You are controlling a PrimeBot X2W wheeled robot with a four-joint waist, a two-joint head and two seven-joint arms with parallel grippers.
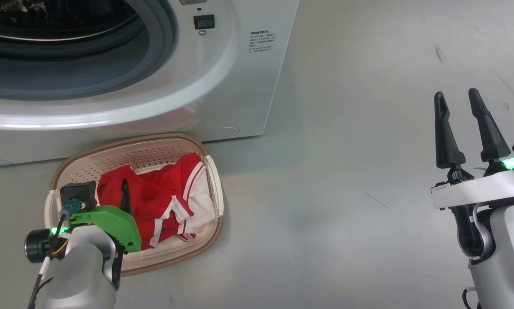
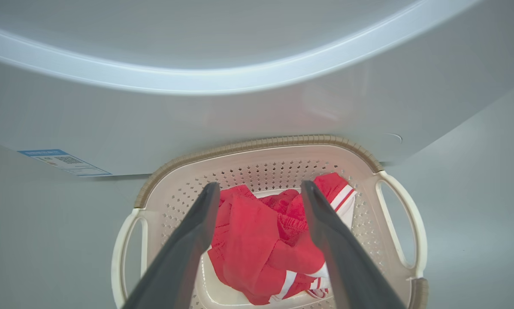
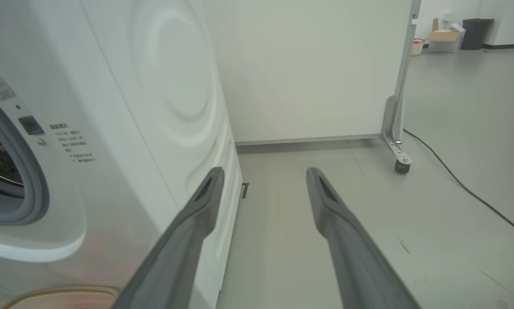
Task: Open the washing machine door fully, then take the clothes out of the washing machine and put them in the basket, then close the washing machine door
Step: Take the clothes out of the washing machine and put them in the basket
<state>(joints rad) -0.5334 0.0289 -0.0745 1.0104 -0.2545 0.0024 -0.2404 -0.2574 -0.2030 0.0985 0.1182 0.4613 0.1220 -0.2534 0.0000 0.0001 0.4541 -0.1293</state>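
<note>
Nearest us, our left gripper (image 2: 260, 186) hangs over the basket with its two fingers spread wide and nothing between them. The washing machine (image 1: 240, 86) takes up the head view from nine to twelve o'clock, with its round mouth uncovered and the grey seal (image 1: 164, 38) showing. The basket (image 1: 111, 148) sits on the floor (image 1: 347, 171) at seven o'clock, its far rim just beside the machine's front. The clothes (image 1: 162, 201) lie heaped inside it — red with white stripes, towards the basket's right end. At four o'clock our right gripper (image 1: 455, 93) also stands wide, holding nothing, well apart from the basket.
</note>
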